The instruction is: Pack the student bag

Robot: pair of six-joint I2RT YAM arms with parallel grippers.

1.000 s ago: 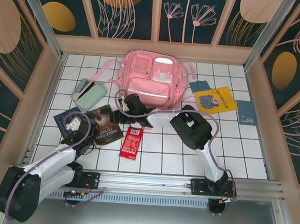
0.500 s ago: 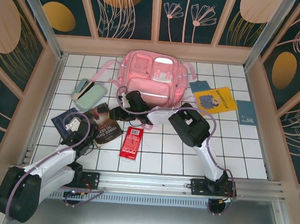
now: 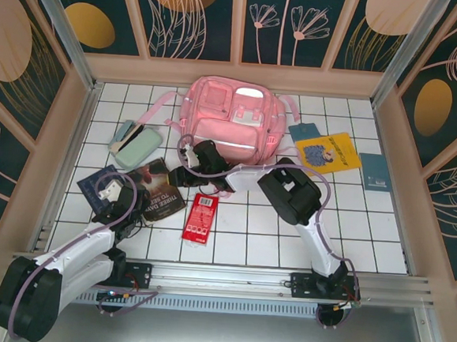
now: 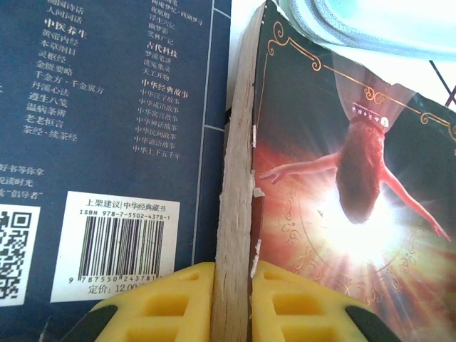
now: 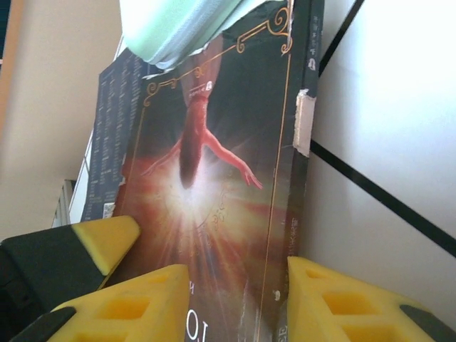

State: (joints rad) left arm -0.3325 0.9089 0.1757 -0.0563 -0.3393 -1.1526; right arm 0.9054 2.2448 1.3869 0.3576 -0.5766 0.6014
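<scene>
Top view: one student bag (image 3: 231,122), light pink, lies flat at the 12 o'clock side of the white tiled tabletop (image 3: 247,237), pocketed front upward. Its top-to-bottom axis runs 12 to 6 o'clock, with the large front pocket and pale reflective strip at the 6 o'clock end and thin straps splayed toward 9 and 3 o'clock. Pale shapes show on the upper front panels; whether they are contents or trim cannot be told. All loose items lie outside the bag. At 9 o'clock is one mint-green pencil case (image 3: 141,148). At 8 o'clock are two books, a dark blue book (image 3: 93,181) and a paperback (image 3: 163,194) overlapping its 3 o'clock edge. At 6 o'clock of the bag is one red packet (image 3: 201,216). At 3 o'clock is one yellow booklet (image 3: 330,153) overlapping one of two teal booklets (image 3: 302,132), and the second teal booklet (image 3: 375,171) lies apart. The left gripper (image 4: 233,269) has its jaws narrow, pinched on the paperback's page edge. The right gripper (image 5: 235,271) has its jaws partway apart, straddling the paperback's spine corner; whether they press on it cannot be told.
</scene>
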